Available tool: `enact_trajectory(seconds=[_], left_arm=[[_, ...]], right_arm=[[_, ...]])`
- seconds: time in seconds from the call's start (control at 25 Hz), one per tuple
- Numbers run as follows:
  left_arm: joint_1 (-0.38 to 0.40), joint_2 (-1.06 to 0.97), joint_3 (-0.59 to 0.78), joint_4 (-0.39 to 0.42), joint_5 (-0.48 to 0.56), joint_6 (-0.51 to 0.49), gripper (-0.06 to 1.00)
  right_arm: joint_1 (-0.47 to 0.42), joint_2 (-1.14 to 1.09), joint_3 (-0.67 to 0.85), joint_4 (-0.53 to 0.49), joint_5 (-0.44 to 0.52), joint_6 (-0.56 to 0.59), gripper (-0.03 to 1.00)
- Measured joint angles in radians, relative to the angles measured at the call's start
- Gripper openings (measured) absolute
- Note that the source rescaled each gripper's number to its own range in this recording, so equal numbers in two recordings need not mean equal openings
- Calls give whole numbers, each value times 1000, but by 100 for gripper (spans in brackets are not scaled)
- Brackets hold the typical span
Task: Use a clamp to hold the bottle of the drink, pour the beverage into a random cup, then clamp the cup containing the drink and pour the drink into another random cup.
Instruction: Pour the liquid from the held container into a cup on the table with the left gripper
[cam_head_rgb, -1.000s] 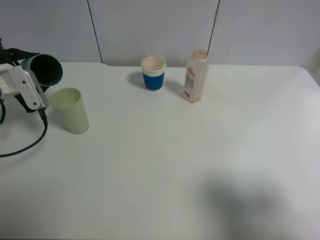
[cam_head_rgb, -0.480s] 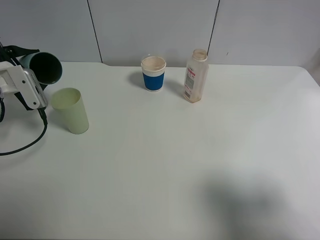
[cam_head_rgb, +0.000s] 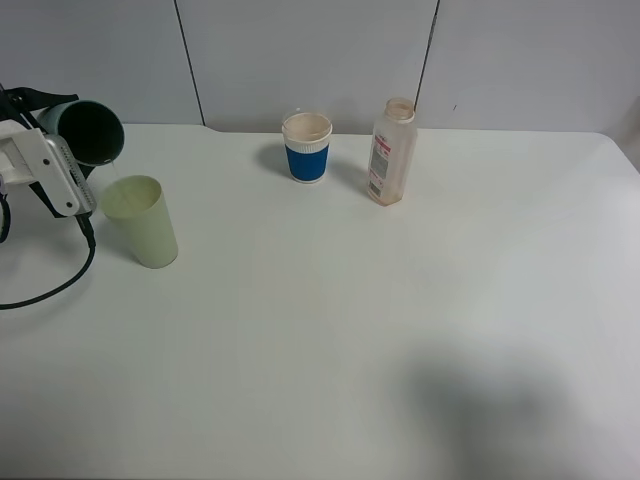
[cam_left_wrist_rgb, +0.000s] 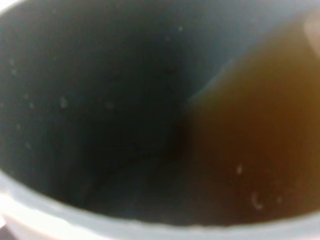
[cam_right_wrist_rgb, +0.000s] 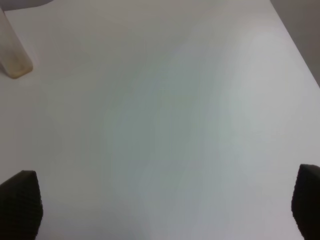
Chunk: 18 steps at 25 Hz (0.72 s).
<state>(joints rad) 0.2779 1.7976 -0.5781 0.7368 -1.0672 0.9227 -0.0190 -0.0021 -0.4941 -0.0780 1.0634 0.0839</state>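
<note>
Left wrist, dark cup (cam_left_wrist_rgb: 95, 85) tilted, amber drink (cam_left_wrist_rgb: 255, 130)

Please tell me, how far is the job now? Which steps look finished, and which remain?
Done: the bottle stands free on the table, looks nearly empty, and the dark green cup holds brown drink. In hand: the left gripper tips that cup over the pale green cup; a thin stream seems to fall. Left: emptying the cup. The right gripper is open and idle.
</note>
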Motion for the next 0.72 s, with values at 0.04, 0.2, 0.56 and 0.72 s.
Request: enact_trajectory(seconds=[0.04,0.2,0.56,0.72], left_arm=[[0,0,0,0,-1,0,0],[0,0,0,0,-8,12,0],[0,0,0,0,-17,52,0],[0,0,0,0,-24,58,0]], right_arm=[[0,0,0,0,0,0,100],[0,0,0,0,0,0,100],[0,0,0,0,0,0,100],[0,0,0,0,0,0,100]])
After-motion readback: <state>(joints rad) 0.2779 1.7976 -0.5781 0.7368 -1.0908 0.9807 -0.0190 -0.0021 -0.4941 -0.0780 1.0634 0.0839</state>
